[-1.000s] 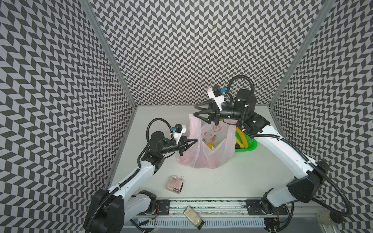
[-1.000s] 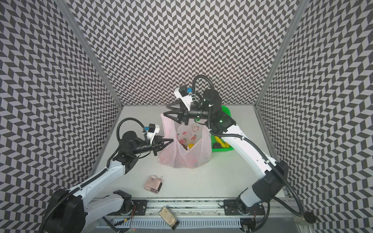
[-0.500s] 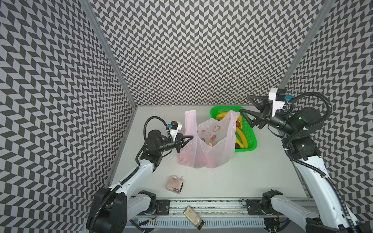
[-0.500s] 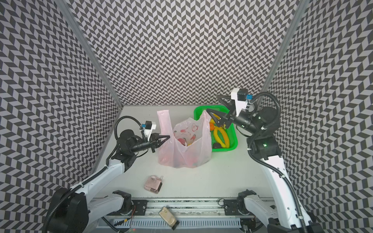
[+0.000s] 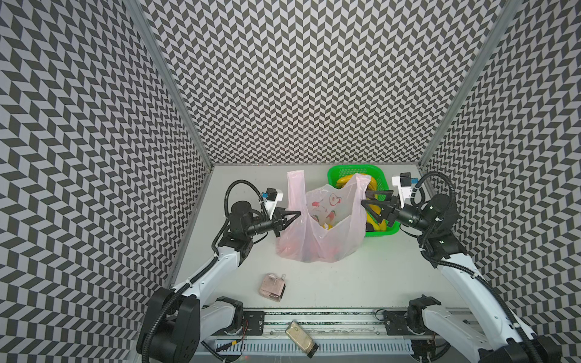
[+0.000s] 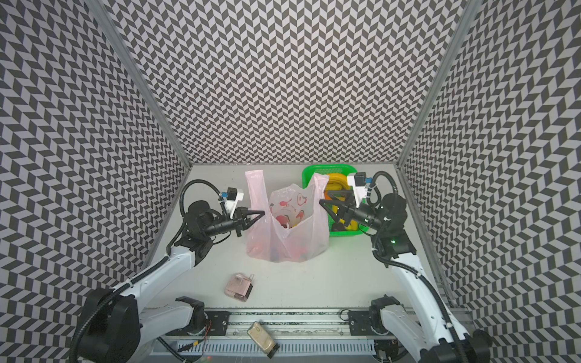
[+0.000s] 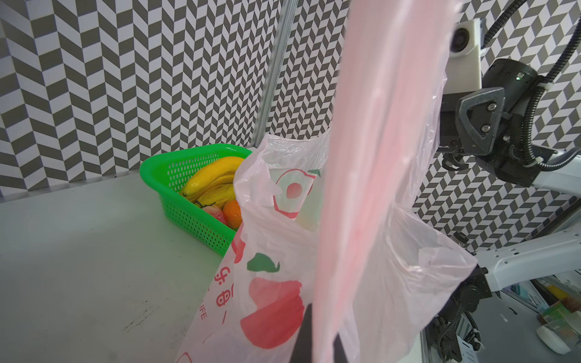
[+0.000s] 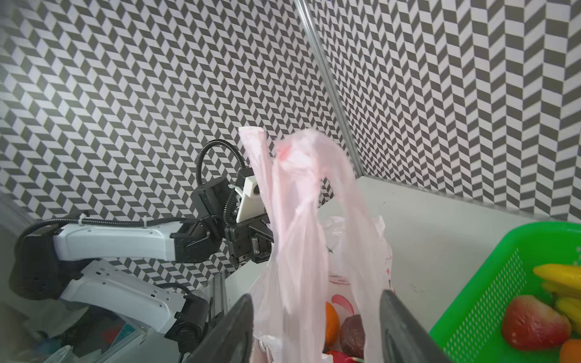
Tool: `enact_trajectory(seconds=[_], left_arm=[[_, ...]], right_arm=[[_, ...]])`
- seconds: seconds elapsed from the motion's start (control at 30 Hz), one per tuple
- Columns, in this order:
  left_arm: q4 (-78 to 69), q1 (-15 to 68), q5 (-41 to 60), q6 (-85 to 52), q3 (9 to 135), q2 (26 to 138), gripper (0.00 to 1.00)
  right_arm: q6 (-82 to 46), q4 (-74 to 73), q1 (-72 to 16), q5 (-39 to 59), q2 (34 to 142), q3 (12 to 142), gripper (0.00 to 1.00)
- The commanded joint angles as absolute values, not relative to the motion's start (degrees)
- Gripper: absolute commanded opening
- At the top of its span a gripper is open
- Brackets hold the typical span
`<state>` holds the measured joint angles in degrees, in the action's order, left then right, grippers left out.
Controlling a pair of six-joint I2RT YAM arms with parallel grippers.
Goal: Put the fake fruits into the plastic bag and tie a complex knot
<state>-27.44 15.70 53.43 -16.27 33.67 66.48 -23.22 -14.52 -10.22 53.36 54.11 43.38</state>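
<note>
Grey table (image 5: 345,283): plastic bag (image 5: 317,242) centre, green basket (image 5: 382,232) just beside, pinkish box (image 5: 272,286) near front

The plastic bag (image 5: 317,239) partly hides the green basket (image 5: 355,169) (and bananas (image 5: 344,181)).

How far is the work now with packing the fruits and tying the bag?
Done: an orange and a dark fruit lie inside the plastic bag. In hand: the left gripper is shut on one handle; the right gripper is open around the other. Left: bananas and a strawberry in the green basket, then tying the handles.
</note>
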Motion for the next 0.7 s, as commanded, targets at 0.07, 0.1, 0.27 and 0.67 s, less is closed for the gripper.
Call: enact_trajectory(seconds=[0.07, 0.1, 0.27, 0.67], left_arm=[[-28.9, 15.4, 54.1, -17.1, 35.7, 66.5, 0.04], [-28.6, 15.3, 53.9, -17.0, 35.9, 66.2, 0.06], [-23.5, 14.6, 52.8, -15.2, 37.6, 63.6, 0.36], [-9.5, 10.3, 51.2, -13.5, 44.8, 50.8, 0.71]], right_arm=[[-23.8, -21.0, -12.7, 56.2, 56.7, 44.9, 0.34], [-23.4, -20.9, -13.1, 56.2, 57.0, 45.3, 0.26], [-22.4, -20.7, -14.6, 55.4, 58.5, 46.3, 0.00], [-20.6, -18.8, -15.8, 54.6, 59.5, 47.0, 0.00]])
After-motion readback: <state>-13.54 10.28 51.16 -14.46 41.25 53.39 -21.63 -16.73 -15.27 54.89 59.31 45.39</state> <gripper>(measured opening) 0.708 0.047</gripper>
